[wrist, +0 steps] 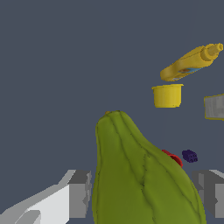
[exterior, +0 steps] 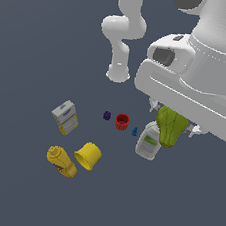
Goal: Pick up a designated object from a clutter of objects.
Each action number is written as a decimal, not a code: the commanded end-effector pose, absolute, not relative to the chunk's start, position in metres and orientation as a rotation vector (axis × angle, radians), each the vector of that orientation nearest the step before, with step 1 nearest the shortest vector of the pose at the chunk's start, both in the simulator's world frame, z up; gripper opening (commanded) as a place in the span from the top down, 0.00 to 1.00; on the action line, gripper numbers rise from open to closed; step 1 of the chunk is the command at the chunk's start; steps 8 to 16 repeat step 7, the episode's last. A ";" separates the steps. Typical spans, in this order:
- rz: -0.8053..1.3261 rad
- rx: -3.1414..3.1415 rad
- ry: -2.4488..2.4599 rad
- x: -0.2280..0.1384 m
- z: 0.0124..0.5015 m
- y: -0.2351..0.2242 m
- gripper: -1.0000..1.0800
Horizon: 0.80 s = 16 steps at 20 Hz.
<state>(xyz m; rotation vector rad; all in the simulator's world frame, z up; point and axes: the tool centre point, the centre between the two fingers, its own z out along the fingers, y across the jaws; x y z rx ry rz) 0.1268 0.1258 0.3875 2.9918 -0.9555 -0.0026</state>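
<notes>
The hand (exterior: 173, 124) is closed on the pear (exterior: 170, 126), a grey finger (wrist: 78, 194) showing on either side of it in the wrist view. The fruit hangs under the hand, seemingly clear of the bench (exterior: 13, 193) and in front of the white jug (exterior: 149, 141). The pick looks largely done; only lifting further away seems left. The fingertips show on either side of the pear in the exterior view, and the pear covers most of the red cup (wrist: 174, 158) in the wrist view.
</notes>
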 end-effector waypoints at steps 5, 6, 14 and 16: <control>0.000 2.992 -0.957 0.129 0.396 0.133 1.00; 0.000 2.992 -0.957 0.130 0.397 0.134 1.00; 0.000 2.992 -0.957 0.130 0.397 0.134 1.00; 0.000 2.992 -0.957 0.130 0.397 0.134 1.00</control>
